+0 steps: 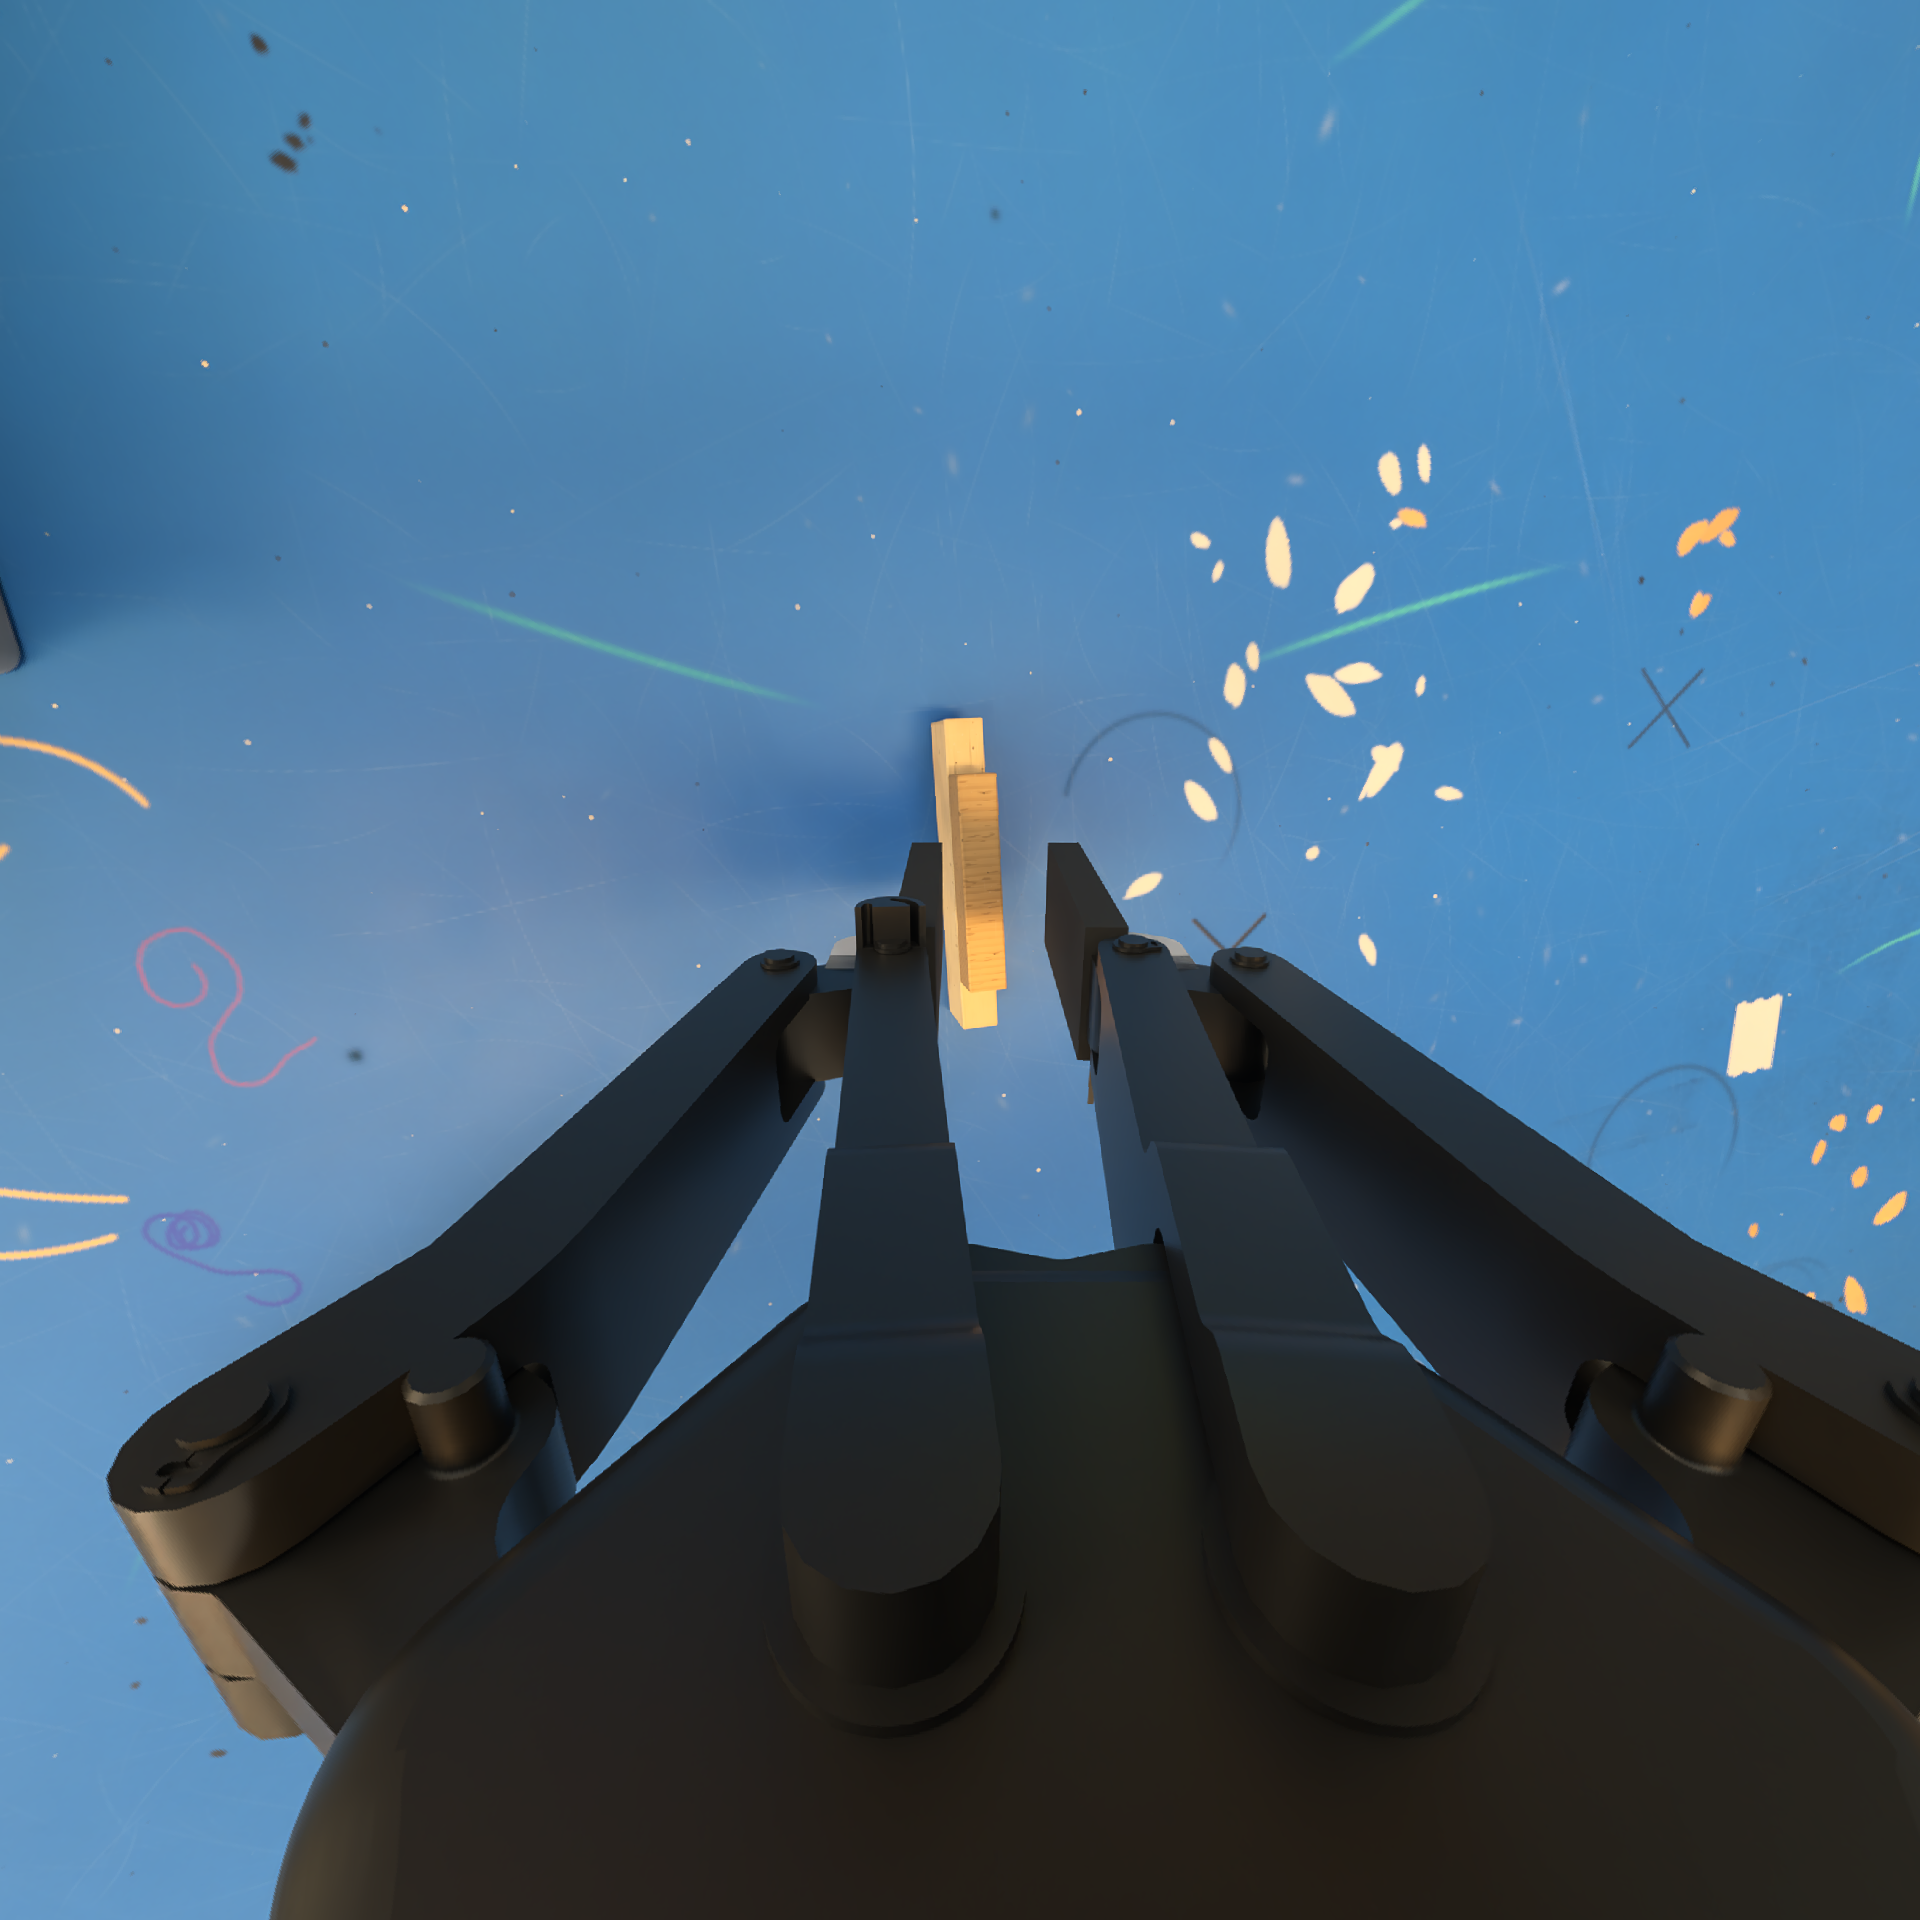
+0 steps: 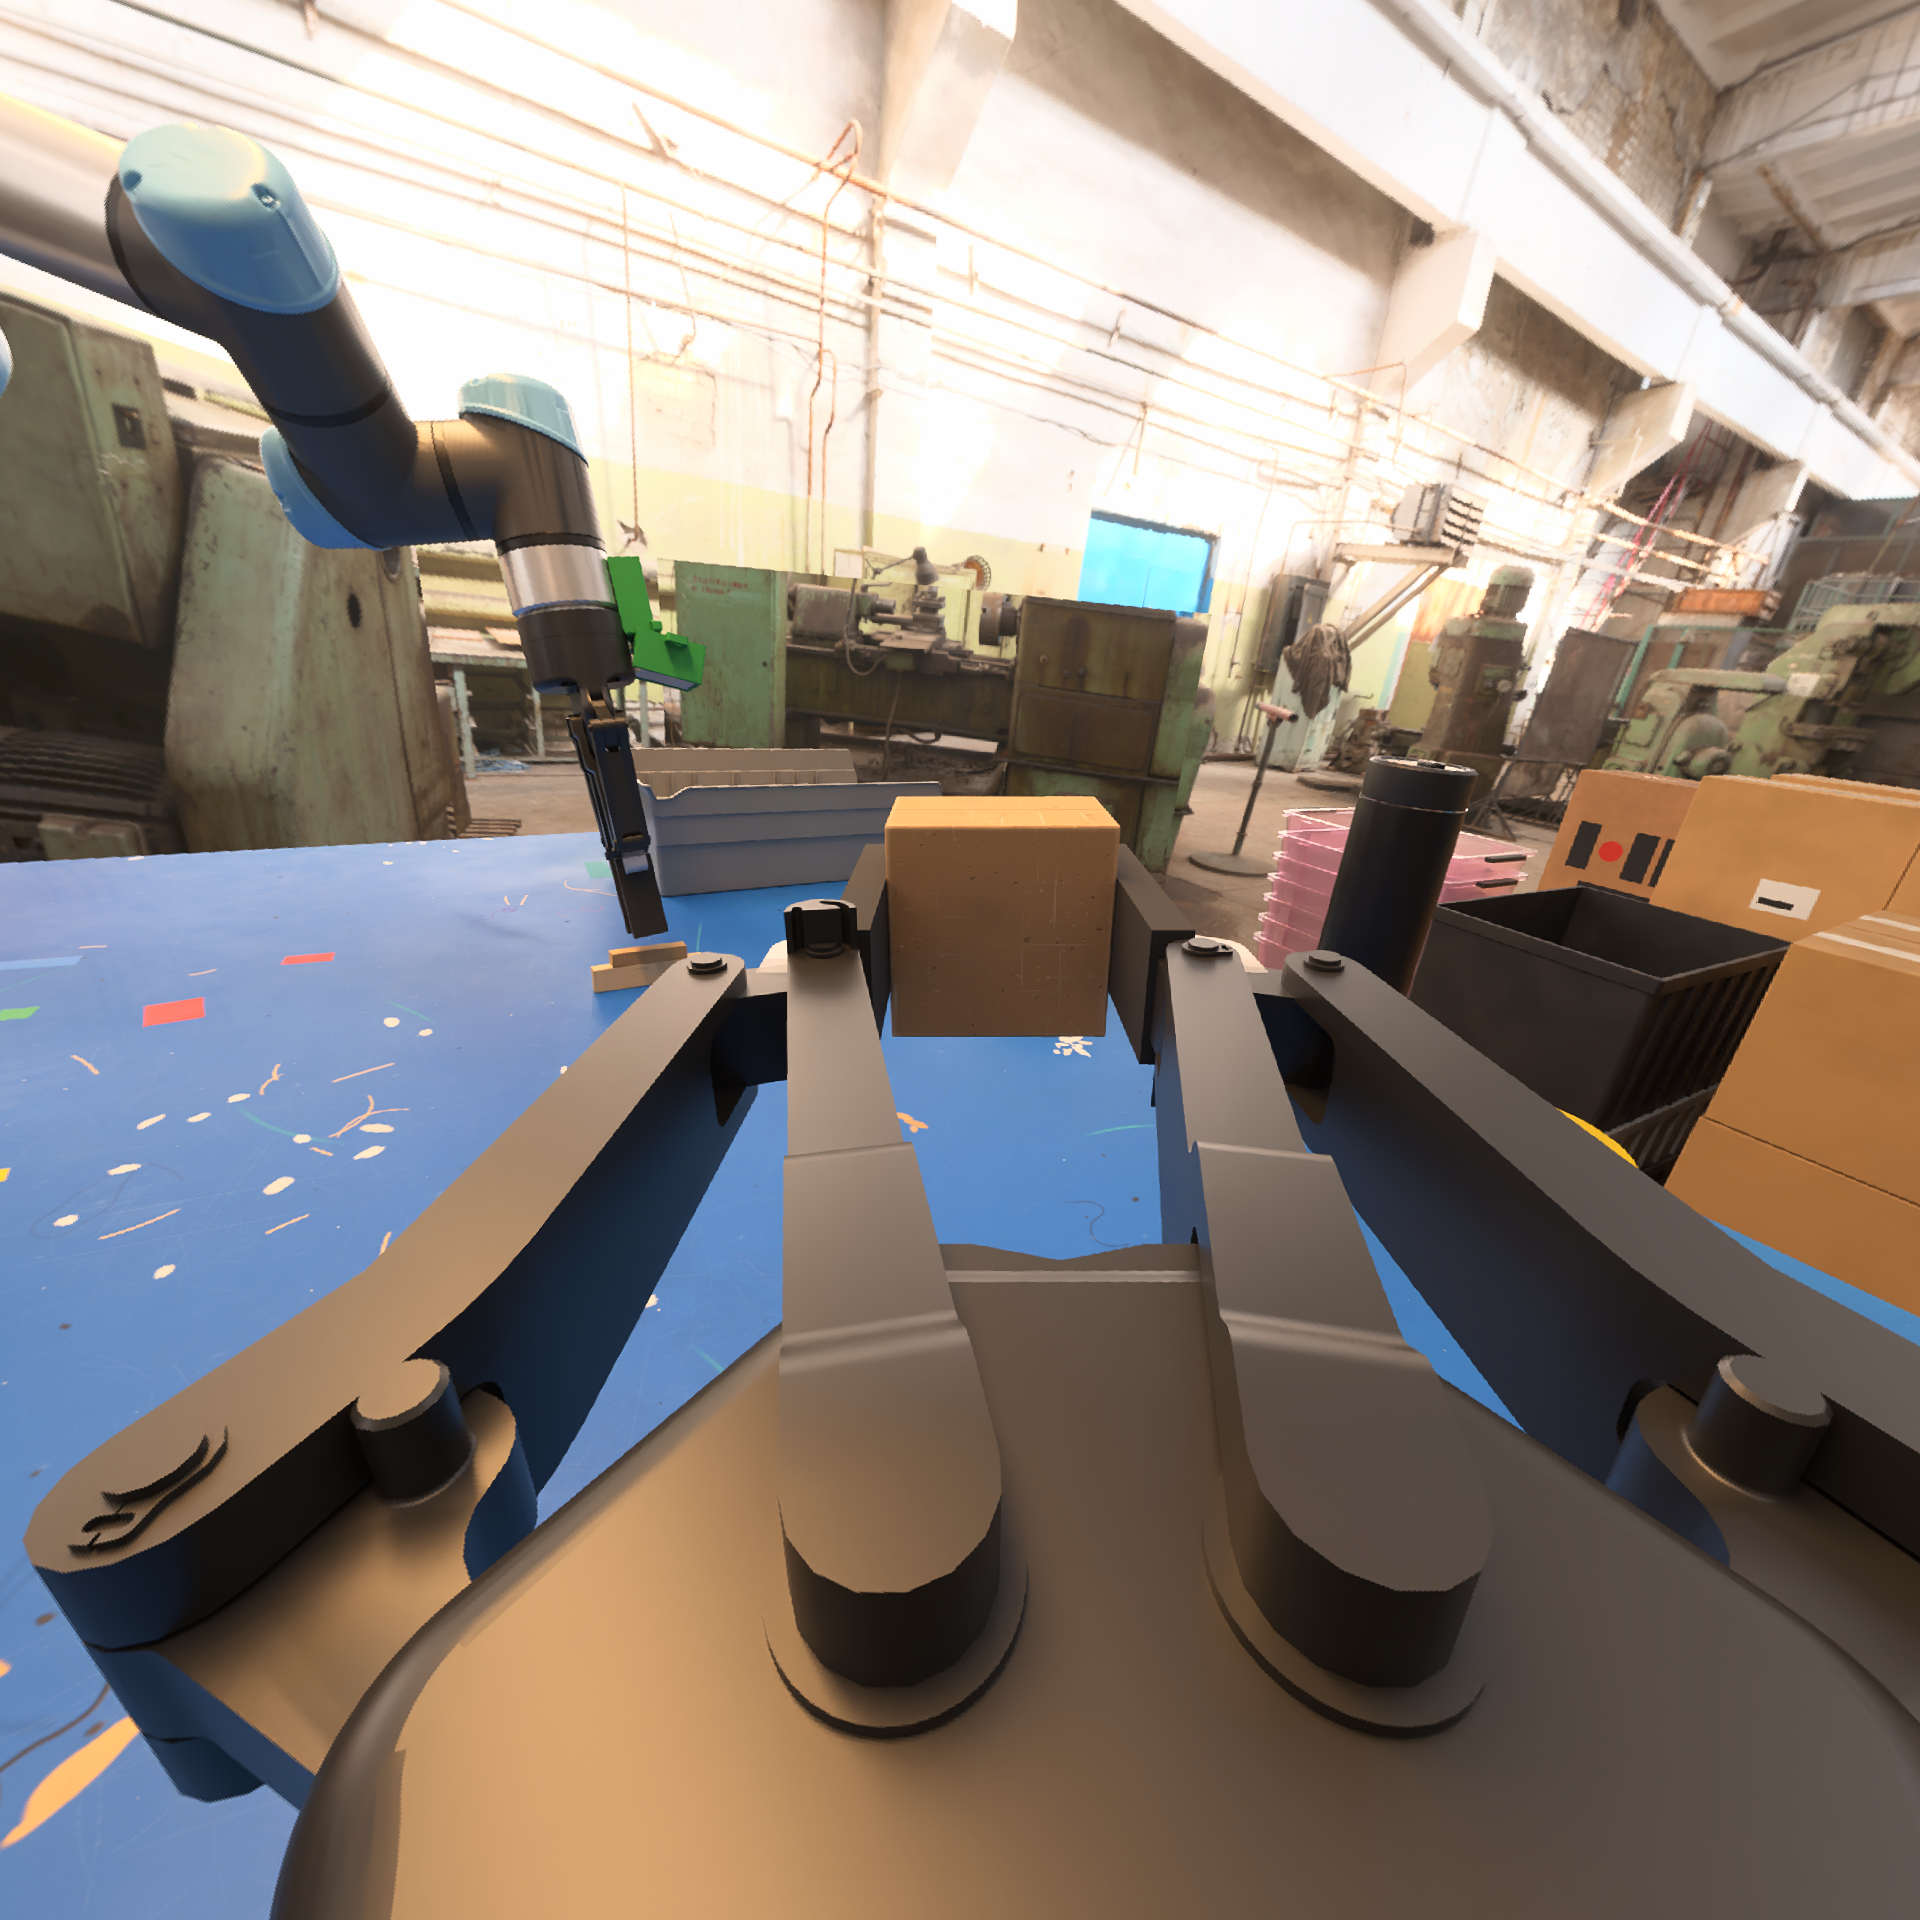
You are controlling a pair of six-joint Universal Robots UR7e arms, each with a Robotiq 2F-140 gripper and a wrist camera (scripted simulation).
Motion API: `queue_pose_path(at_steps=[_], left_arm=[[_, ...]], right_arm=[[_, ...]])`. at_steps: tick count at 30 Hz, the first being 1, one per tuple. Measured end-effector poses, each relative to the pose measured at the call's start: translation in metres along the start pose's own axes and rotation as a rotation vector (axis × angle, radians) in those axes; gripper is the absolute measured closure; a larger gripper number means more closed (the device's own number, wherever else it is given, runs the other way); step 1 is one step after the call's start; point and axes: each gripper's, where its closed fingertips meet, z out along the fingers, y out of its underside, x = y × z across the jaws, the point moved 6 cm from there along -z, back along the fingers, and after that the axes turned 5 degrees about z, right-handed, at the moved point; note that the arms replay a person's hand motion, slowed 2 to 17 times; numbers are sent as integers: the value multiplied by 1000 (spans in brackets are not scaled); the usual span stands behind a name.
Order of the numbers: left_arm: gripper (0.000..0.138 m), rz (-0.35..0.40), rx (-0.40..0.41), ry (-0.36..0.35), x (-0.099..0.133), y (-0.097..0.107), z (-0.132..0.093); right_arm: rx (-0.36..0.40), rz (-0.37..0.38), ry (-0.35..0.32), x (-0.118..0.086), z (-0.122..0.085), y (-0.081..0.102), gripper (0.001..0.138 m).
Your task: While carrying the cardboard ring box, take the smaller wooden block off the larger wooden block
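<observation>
Right jaws: our right gripper (image 2: 1000, 935) clamps the plain brown cardboard ring box (image 2: 1000, 914), carried above the blue paint-flecked bench (image 2: 260, 1091).
Left jaws: our left gripper (image 1: 995, 883) hangs over the blocks, jaws part-way apart with nothing gripped.
Blocks: the smaller darker wooden block (image 1: 979, 883) lies on the larger pale wooden block (image 1: 956, 743), both on the bench between the jaws.
Farther off: grey plastic bin (image 2: 769, 821), black cylinder (image 2: 1397, 862), black crate (image 2: 1590, 977).
Risk: we judge off-centre closing could drag both blocks; any jolt might loosen the box.
</observation>
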Motion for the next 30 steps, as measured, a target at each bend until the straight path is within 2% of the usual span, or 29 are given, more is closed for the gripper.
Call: queue_pose_path(at_steps=[23,30], left_arm=[[112,-51,-41,29,-4,-1,13],[116,-59,-51,45,-4,0,18]], right_arm=[[13,-3,15,2,-11,-2,89],[17,2,18,2,-12,-3,89]])
